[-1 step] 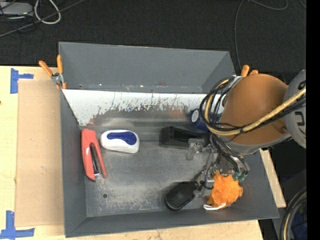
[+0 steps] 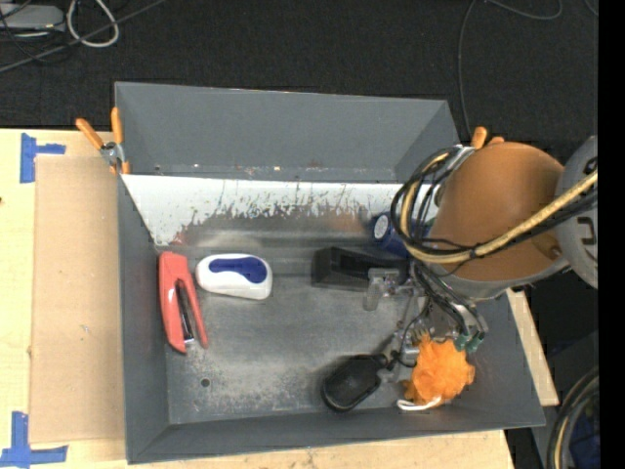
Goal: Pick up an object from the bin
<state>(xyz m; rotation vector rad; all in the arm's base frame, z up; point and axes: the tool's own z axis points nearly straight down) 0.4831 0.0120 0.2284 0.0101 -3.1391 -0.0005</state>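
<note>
From my station I see the gripper [image 2: 414, 338] down low in the lower right of the grey metal bin [image 2: 283, 154], under the arm's orange cover [image 2: 498, 213] and its looped cables. I cannot tell whether it is apart or together, because the metal parts and wiring at the wrist overlap there. The nearest thing is an orange fluffy lump [image 2: 441, 371], which lies just to the lower right of the gripper and close against it, near the bin's lower right corner, with a bit of white showing at its lower edge. I cannot tell whether the two actually touch. Just to the lower left of the gripper lies a black oval thing [image 2: 350, 383], apart from the orange lump. I count six loose things, one of each kind. Besides those two, a black blocky thing [image 2: 344, 267] sits at mid-frame, up and left of the gripper. A small blue thing [image 2: 382, 228] is half hidden behind the cables at the back wall. A white and blue rounded thing [image 2: 234, 276] lies left of centre. A red stapler [image 2: 181, 301] lies lengthwise along the left wall, just beside the white and blue one.
</note>
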